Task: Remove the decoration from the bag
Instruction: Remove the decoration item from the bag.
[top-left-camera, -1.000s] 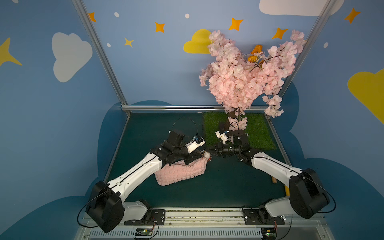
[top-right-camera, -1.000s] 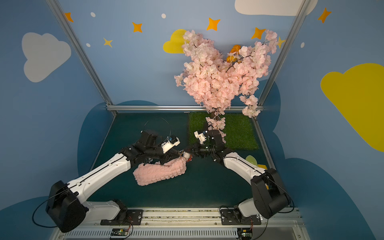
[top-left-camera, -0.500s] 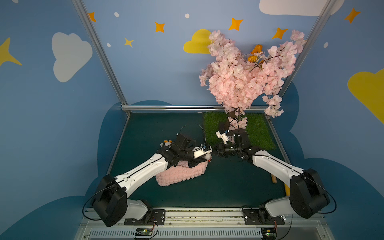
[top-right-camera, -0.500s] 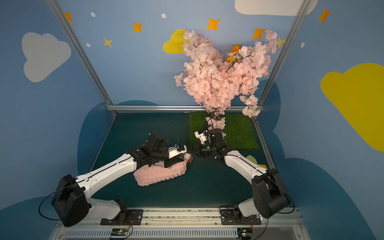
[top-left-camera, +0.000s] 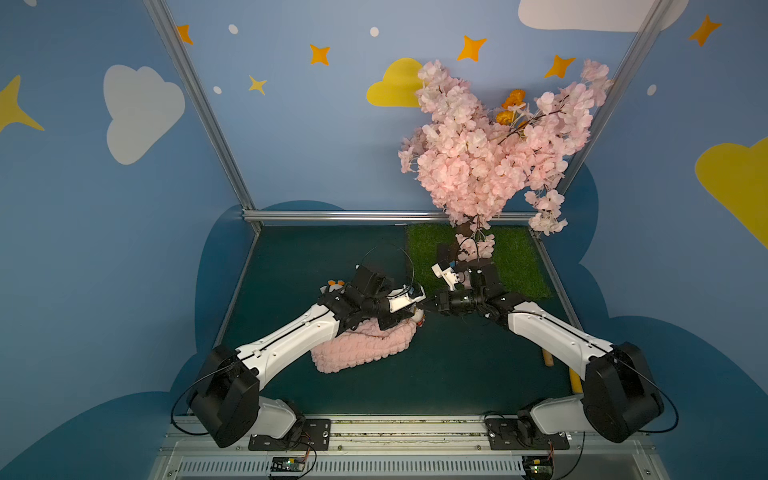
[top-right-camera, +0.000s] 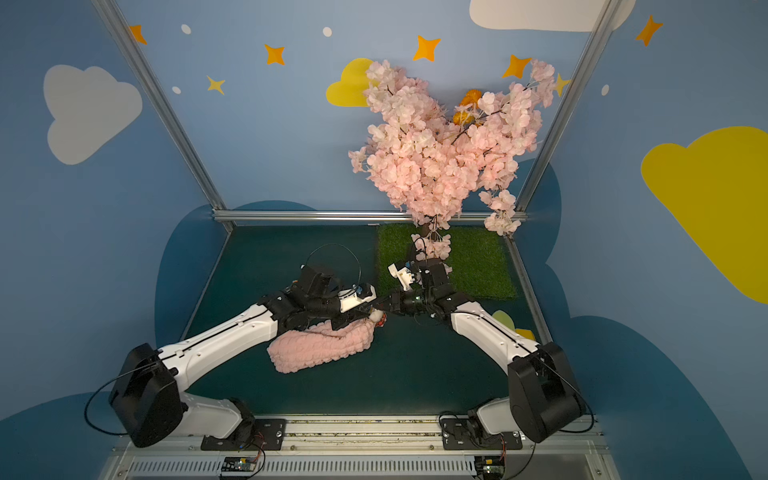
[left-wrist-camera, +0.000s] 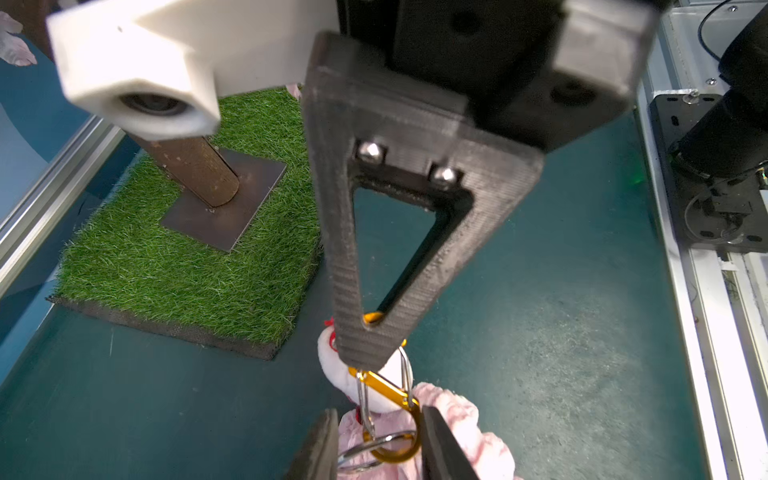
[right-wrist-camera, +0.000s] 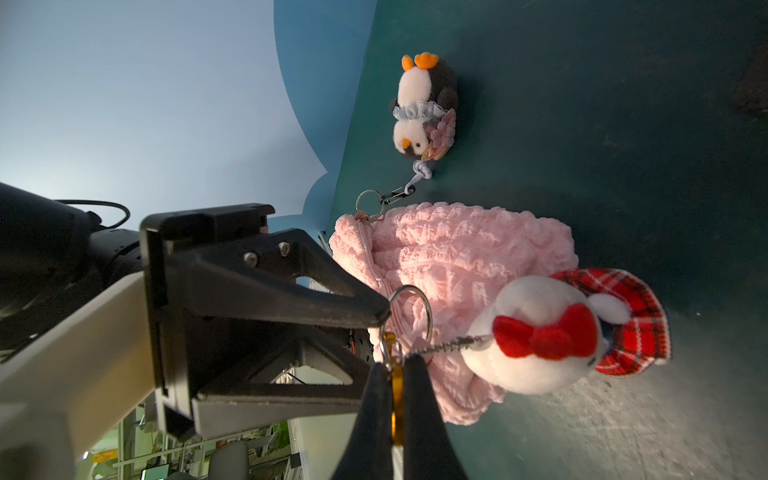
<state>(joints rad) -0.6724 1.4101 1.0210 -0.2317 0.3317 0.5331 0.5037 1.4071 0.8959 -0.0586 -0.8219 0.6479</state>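
Flat on the dark green table (top-left-camera: 316, 257), toward 7 o'clock of its middle in both top views: the puffy pale-pink bag (top-left-camera: 365, 351) (top-right-camera: 320, 349), its 6 o'clock edge well apart from the table's front edge. At the bag's 2 o'clock corner, the decoration (right-wrist-camera: 540, 332), a white plush with red bow and tartan cap, chained to a gold carabiner (left-wrist-camera: 384, 386) linked with a silver ring (right-wrist-camera: 409, 286) on the bag. Right gripper (right-wrist-camera: 395, 368) pressed together on that carabiner. Left gripper (left-wrist-camera: 379, 415) half spread, straddling ring and carabiner loop; pressing or merely touching, cannot tell. Penguin charm (right-wrist-camera: 419, 108) clipped on beyond the bag toward 11 o'clock. Grass mat (top-left-camera: 515, 266) and tree trunk (left-wrist-camera: 195, 170) filling the 1 o'clock corner; bare table at 11 and 5 o'clock.
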